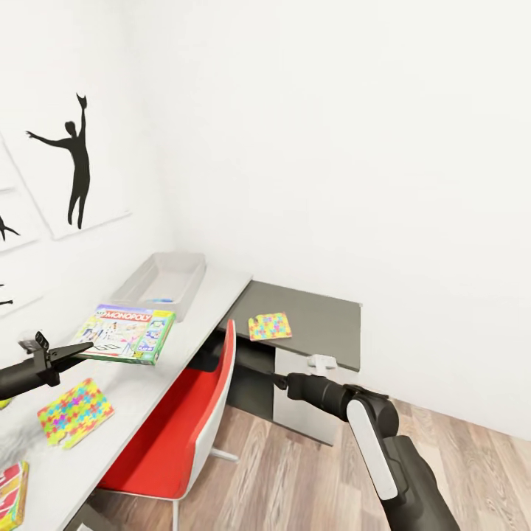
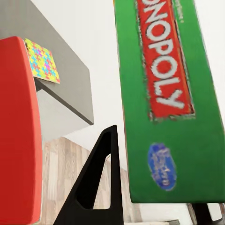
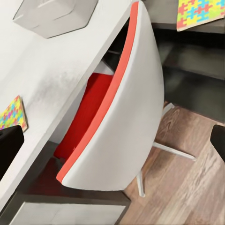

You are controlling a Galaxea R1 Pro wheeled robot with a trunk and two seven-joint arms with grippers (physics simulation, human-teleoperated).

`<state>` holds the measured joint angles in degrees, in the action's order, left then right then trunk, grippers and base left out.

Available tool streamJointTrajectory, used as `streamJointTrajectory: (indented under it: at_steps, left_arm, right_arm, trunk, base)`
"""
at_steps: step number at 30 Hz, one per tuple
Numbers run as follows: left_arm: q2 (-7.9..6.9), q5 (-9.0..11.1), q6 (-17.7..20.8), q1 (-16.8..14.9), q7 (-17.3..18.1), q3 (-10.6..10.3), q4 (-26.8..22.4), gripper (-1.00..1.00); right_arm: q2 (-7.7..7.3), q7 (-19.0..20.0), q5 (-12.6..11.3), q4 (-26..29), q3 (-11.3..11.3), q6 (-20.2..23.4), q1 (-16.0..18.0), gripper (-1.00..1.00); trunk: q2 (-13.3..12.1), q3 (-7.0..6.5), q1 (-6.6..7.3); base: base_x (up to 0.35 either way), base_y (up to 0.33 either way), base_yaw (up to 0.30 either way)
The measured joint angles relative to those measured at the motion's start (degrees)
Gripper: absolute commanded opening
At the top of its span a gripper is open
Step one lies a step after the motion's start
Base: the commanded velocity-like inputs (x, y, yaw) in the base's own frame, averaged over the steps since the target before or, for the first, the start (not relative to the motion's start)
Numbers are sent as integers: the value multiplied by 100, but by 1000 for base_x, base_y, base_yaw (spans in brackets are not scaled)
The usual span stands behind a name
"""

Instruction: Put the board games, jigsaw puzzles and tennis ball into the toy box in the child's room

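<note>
Left gripper [image 1: 82, 346] fingers [image 2: 96, 187] clamp the near edge of the Monopoly board game [image 1: 127, 332], held level above the table [image 1: 214, 291], short of the toy box [image 1: 164, 280]. Right gripper: fingertips [image 3: 10, 145] wide apart at frame edges. Second board game [image 1: 11, 493] cut off; blue item in toy box unclear

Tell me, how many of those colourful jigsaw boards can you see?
2: one jigsaw puzzle lies on the pale table near the left gripper; another sits on the dark lower desk. Others may be hidden.
</note>
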<state>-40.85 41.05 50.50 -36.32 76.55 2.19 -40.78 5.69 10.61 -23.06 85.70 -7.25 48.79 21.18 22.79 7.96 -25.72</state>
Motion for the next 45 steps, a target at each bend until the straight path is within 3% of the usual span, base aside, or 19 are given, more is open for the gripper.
streamJointTrajectory:
  at_steps: [27,45]
  left_arm:
    - [0,-16,-15,-1,2,2,1,-100]
    - [0,-5,-10,-2,8,-2,-1,-100]
  right_arm:
    - [-7,10,1,11,-9,-155,-5,100]
    - [-28,62,1,13,-10,-162,-5,100]
  trunk:
    - [1,228,0]
    - [1,232,-1]
  base:
    - [311,-122,16]
    - [287,-85,240]
